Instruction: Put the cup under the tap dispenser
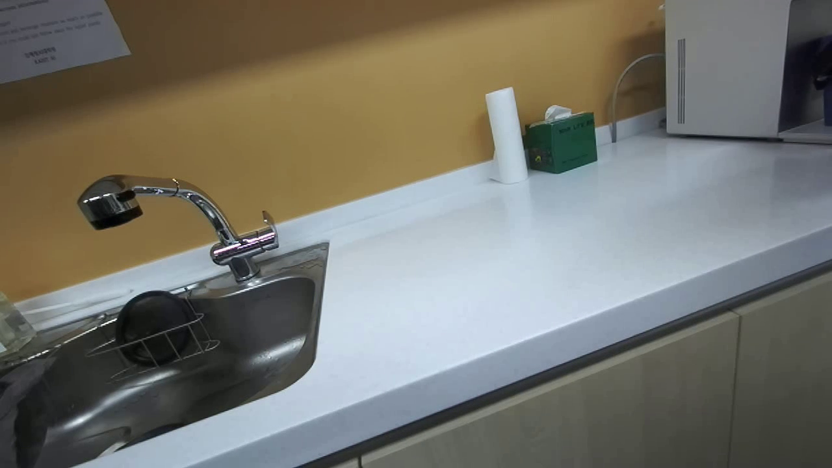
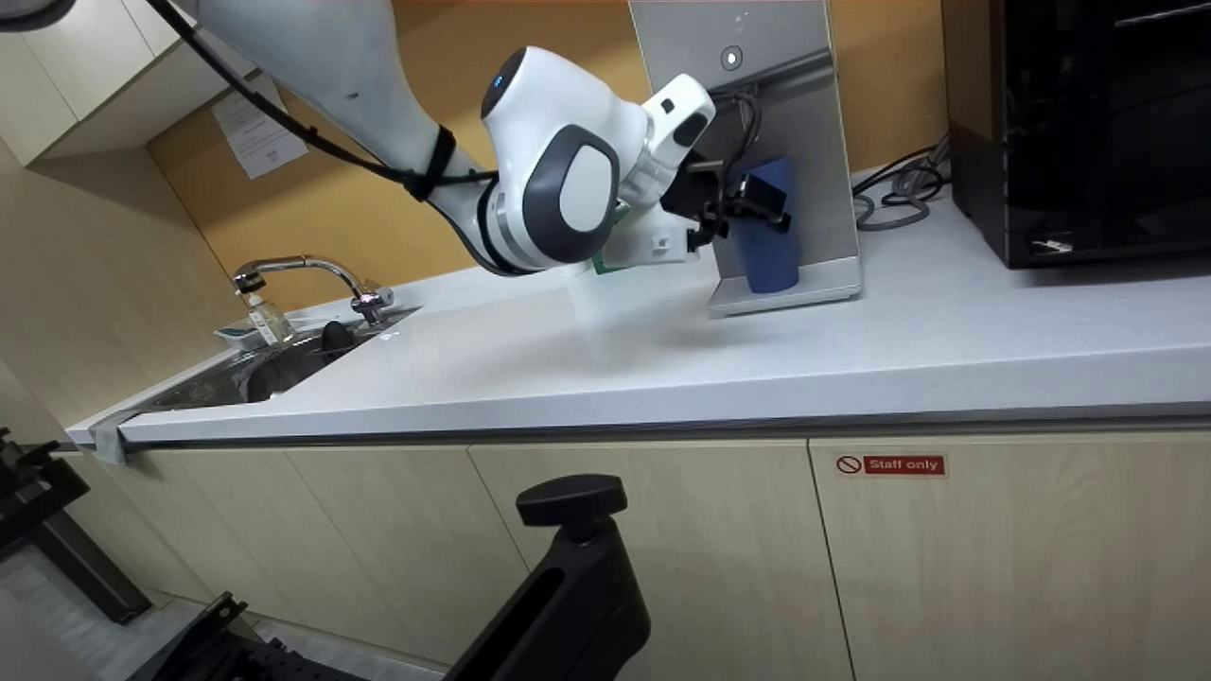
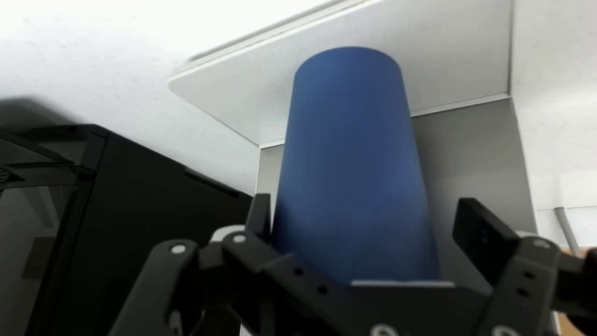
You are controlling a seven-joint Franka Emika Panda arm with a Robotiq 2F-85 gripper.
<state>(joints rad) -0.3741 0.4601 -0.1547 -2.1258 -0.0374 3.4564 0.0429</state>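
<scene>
The tall blue cup (image 2: 768, 263) stands on the base plate of a grey upright appliance (image 2: 837, 276). In the wrist view, the cup (image 3: 350, 140) narrows toward that base (image 3: 233, 88). My gripper (image 3: 364, 203) is open with its fingers on either side of the cup. The left finger is at or very near the cup's side; a gap shows at the right finger. In an exterior view, the gripper (image 2: 757, 200) is at the cup's upper part. The tap dispenser, a chrome faucet with curved spout (image 1: 208, 211), stands at the sink, far from the cup; it also shows in an exterior view (image 2: 326, 265).
The steel sink (image 1: 273, 318) holds a wire rack with a black round item (image 1: 153, 328). A paper towel roll (image 1: 507, 136) and green tissue box (image 1: 562, 143) stand by the wall. A black appliance (image 2: 1097, 142) stands beside the grey one. Cables (image 2: 908, 194) lie between them.
</scene>
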